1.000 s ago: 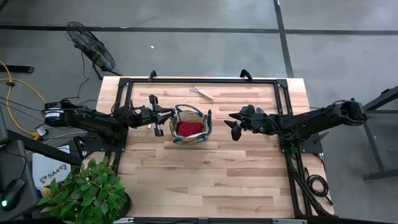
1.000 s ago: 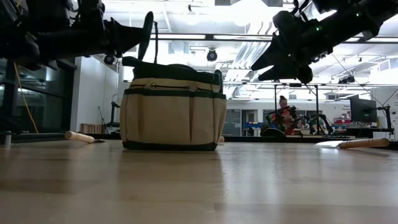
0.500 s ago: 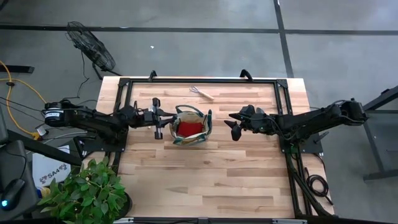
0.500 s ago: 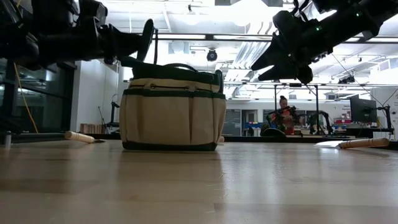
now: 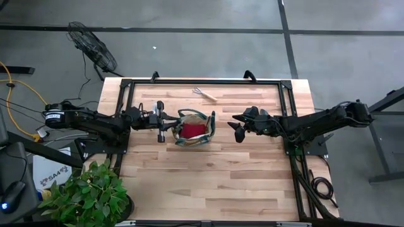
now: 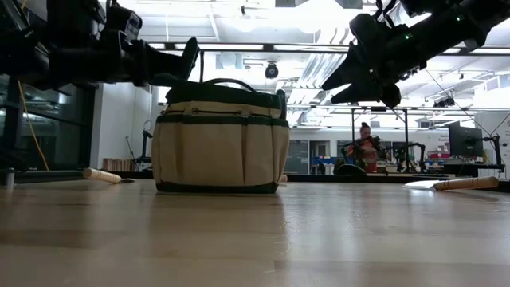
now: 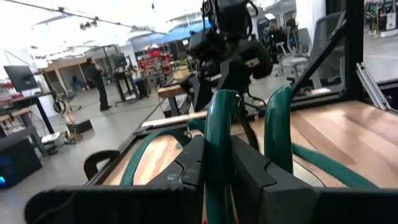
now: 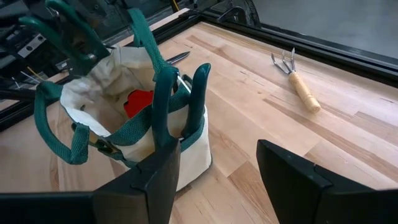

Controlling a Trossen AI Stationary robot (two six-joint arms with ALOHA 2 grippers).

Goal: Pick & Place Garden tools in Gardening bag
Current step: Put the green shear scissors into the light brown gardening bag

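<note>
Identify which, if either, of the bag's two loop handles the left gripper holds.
Neither: the left gripper is clamped on a garden tool's green handle, while both loop handles are free.

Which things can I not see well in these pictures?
- Bag contents: low view, the fabric wall hides them; right wrist view shows only something red.
- What the left gripper holds: a garden tool's green handle, cut off by the left wrist picture's edge.
- Rake tines: high view, too small to count.

Overhead, table-level and both wrist cameras all share the gardening bag [image 5: 191,128].
</note>
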